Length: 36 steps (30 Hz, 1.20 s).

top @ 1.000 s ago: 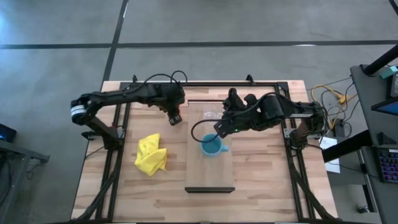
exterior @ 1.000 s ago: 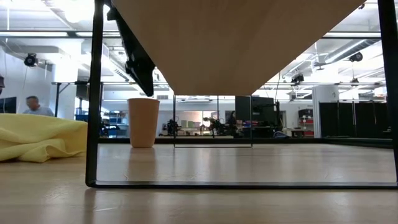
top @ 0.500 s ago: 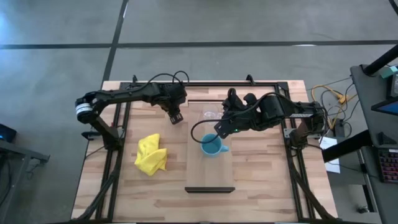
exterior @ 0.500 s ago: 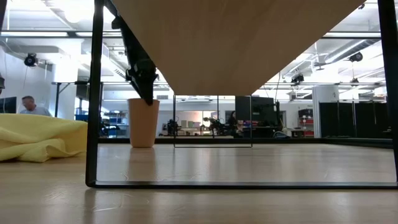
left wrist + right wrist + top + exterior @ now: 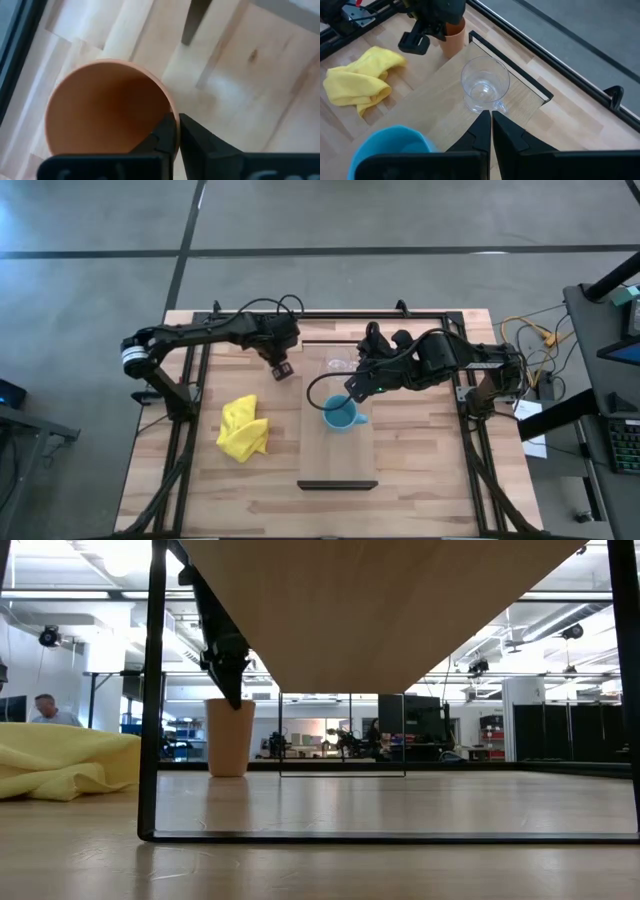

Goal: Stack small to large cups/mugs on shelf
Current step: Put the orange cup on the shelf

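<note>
The orange-brown cup point(image 5: 105, 110) stands upright on the tabletop, by the far left corner of the shelf point(image 5: 340, 460). My left gripper point(image 5: 177, 120) is shut on the cup's rim. On the shelf, the clear glass mug point(image 5: 484, 85) stands near the far end and the light-blue mug point(image 5: 340, 416) near the middle. My right gripper point(image 5: 490, 116) hangs shut over the shelf between the two mugs, close beside the blue mug point(image 5: 390, 145), with nothing between its fingers. My left gripper pinches the cup's rim point(image 5: 170, 107), one finger point(image 5: 164, 136) inside the cup and the other finger point(image 5: 200, 142) outside. The fingers come down from above, slanting in from the table's left. The cup stands upright with its base on the tabletop point(image 5: 230, 772).
A crumpled yellow cloth point(image 5: 243, 428) lies on the table left of the shelf. The shelf is raised on a black frame point(image 5: 150, 740) above the tabletop. Black rails point(image 5: 195, 380) run along both sides of the table.
My left gripper has come down onto the orange-brown cup and shut on its rim. The cup has stayed where it stood. My right gripper and both mugs have kept still.
</note>
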Motion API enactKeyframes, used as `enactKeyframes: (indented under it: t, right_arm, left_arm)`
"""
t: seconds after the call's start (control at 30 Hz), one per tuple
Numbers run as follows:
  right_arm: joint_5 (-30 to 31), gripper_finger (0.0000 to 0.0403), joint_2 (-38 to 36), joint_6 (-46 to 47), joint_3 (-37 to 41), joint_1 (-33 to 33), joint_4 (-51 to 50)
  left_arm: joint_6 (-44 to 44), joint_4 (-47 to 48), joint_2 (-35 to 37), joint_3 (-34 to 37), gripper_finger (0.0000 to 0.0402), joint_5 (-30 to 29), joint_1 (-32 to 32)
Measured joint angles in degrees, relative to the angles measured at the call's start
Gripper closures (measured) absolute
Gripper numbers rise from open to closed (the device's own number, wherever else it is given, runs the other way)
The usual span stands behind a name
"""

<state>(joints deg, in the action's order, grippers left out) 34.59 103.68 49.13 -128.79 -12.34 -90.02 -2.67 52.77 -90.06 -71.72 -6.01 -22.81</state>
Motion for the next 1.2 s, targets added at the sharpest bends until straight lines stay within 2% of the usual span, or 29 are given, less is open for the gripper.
enactKeyframes:
  t: [0.3, 0.63, 0.87, 1.2]
  right_arm:
    - [0.0, 0.0394, 0.0, -0.3, 0.0, 0.0, 0.0]
    - [0.2, 0.0394, 0.0, -0.3, 0.0, 0.0, 0.0]
    - [6.1, 0.0394, 0.0, 0.1, 0.0, 0.0, 0.0]
    - [7.5, 0.0394, 0.0, 0.1, 0.0, 0.0, 0.0]
  left_arm:
    - [-0.2, 5.1, 2.7, -1.4, 0.0401, 4.3, 0.6]
    - [-4.9, 6.4, 15.3, -1.4, 0.0401, 4.9, 4.0]
    - [-6.1, 6.2, 24.3, -1.4, 0.0401, 3.8, 7.4]
    - [-4.3, 5.0, 30.0, -1.4, 0.0401, 3.1, 14.0]
